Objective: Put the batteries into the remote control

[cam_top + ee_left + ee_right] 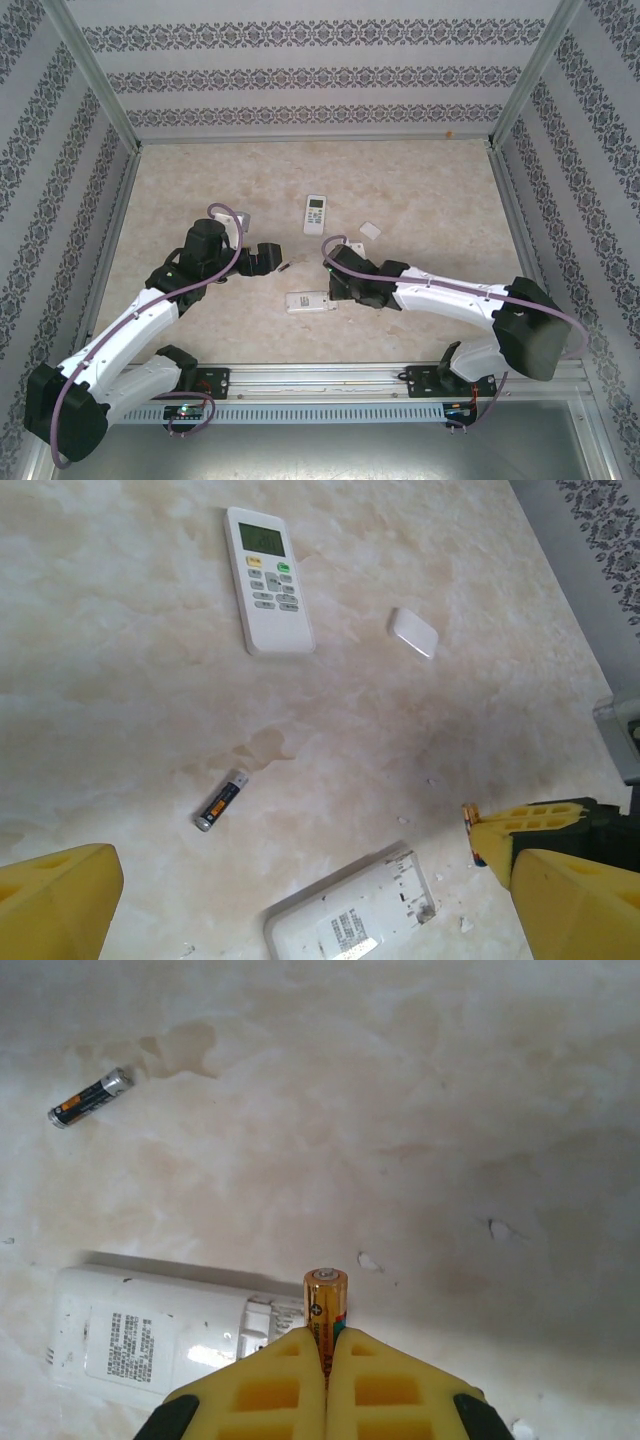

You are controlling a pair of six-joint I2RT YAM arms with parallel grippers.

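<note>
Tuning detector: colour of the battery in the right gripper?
Coppery gold battery, best in right wrist view.

White remote face-down, bay open, one battery loose nearby, 2nd battery upright btwn right fingers

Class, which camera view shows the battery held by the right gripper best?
Right wrist: the battery stands close and sharp in the right gripper. Left wrist gives an orange sliver of it; from the top it is too small to tell.
</note>
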